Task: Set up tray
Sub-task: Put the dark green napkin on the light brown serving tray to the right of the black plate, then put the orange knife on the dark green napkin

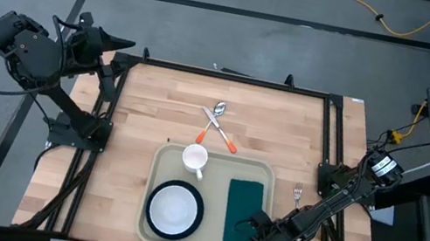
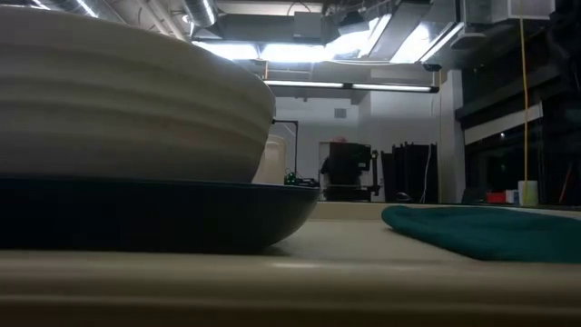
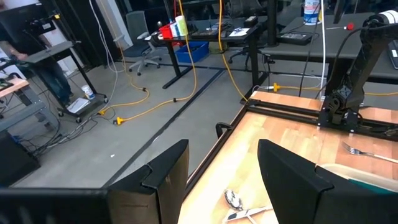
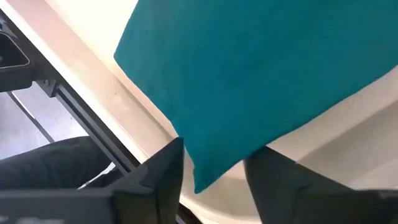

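Observation:
The beige tray point(image 1: 162, 157) lies at the table's near middle. On it stand a white mug point(image 1: 195, 160) and a white bowl on a dark plate point(image 1: 175, 208), and a dark green napkin point(image 1: 244, 205) lies flat on its right part. My right gripper point(image 1: 250, 238) is open and low over the napkin's near corner point(image 4: 200, 177), which shows between its fingers in the right wrist view. My left gripper point(image 1: 126, 45) waits open beyond the table's far left corner. My right gripper has one finger on each side of the napkin's near corner point(image 4: 200, 177), reaching in from the tray's near right side. I cannot tell whether either finger touches the cloth. The napkin lies on the tray floor point(image 4: 323, 134).
A spoon and a knife with orange handles point(image 1: 217, 121) lie crossed on the wood beyond the tray. A fork point(image 1: 298, 193) lies on the table to the right of the tray. Bare wood shows to the tray's left and far side. A black frame rail point(image 1: 330, 132) borders the table.

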`<state>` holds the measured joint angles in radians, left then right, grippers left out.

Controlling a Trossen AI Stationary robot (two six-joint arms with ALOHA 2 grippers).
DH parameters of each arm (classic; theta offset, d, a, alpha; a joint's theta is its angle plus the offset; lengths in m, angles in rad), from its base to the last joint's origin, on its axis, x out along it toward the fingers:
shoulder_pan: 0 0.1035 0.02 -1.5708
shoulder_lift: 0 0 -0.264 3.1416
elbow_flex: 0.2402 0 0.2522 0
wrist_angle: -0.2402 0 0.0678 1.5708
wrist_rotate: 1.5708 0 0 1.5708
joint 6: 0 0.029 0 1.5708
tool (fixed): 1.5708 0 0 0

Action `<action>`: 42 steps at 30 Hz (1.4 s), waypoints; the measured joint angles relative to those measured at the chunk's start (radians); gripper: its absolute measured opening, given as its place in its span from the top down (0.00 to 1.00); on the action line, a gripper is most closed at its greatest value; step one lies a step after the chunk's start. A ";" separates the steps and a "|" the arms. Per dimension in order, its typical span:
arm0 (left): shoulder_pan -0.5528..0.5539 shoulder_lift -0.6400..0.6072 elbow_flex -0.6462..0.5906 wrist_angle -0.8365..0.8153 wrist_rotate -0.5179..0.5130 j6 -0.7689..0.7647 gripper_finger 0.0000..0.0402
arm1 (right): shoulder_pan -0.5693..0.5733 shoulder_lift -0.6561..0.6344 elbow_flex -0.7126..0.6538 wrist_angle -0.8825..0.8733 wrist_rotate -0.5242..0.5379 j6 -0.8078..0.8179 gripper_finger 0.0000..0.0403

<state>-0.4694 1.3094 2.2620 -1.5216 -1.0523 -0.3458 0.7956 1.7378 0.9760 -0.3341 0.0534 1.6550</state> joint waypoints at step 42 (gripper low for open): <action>0.000 0.002 0.000 -0.001 0.024 -0.020 0.54 | -0.365 0.001 0.685 -0.863 0.465 -0.563 0.32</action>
<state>-0.4694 1.3113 2.2620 -1.5230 -1.0279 -0.3659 0.4310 1.7386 1.6607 -1.1970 0.5180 1.0917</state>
